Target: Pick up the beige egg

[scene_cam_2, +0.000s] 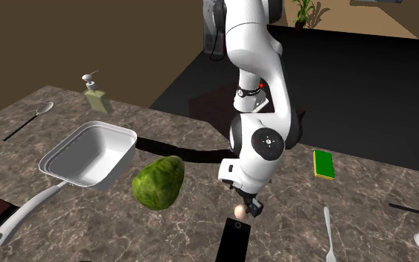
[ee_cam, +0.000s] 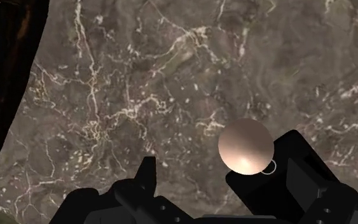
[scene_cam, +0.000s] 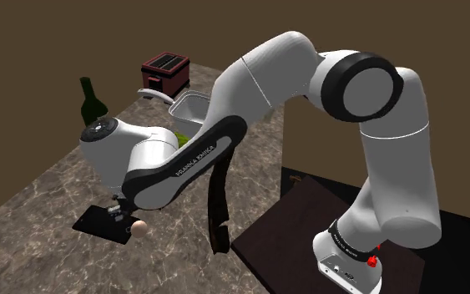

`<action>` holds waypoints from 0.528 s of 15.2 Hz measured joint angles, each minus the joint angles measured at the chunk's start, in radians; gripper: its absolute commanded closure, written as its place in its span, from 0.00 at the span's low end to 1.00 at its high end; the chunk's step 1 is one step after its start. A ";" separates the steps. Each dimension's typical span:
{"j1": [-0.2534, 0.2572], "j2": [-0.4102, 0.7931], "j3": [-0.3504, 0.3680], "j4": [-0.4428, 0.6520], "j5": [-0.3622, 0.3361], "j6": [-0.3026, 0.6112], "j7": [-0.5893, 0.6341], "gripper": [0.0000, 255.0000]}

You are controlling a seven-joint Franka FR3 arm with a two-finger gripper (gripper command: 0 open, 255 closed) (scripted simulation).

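The gripper (ee_cam: 222,175) hangs low over the marble counter (ee_cam: 139,83) with its fingers (ee_cam: 144,181) apart, the egg (ee_cam: 245,145) lying between them, nearer one finger and unclasped, at the lower left of the shoulder view, just beside a flat black slab (scene_cam: 98,220).

I'm in a home kitchen: the marbled stone tabletop (scene_cam_2: 349,216) under my hand (scene_cam_2: 245,208) carries a white pan (scene_cam_2: 88,156) and soap dispenser (scene_cam_2: 96,95) to one side, a green sponge (scene_cam_2: 323,164) to the other, and a toaster (scene_cam: 165,71) and bottle (scene_cam: 91,104) beyond.
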 measured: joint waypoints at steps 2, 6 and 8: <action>0.033 0.065 -0.013 0.074 -0.014 -0.015 0.014 0.00; 0.056 0.114 -0.025 0.108 -0.029 -0.003 0.029 0.00; 0.060 0.137 -0.033 0.113 -0.037 0.013 0.033 0.00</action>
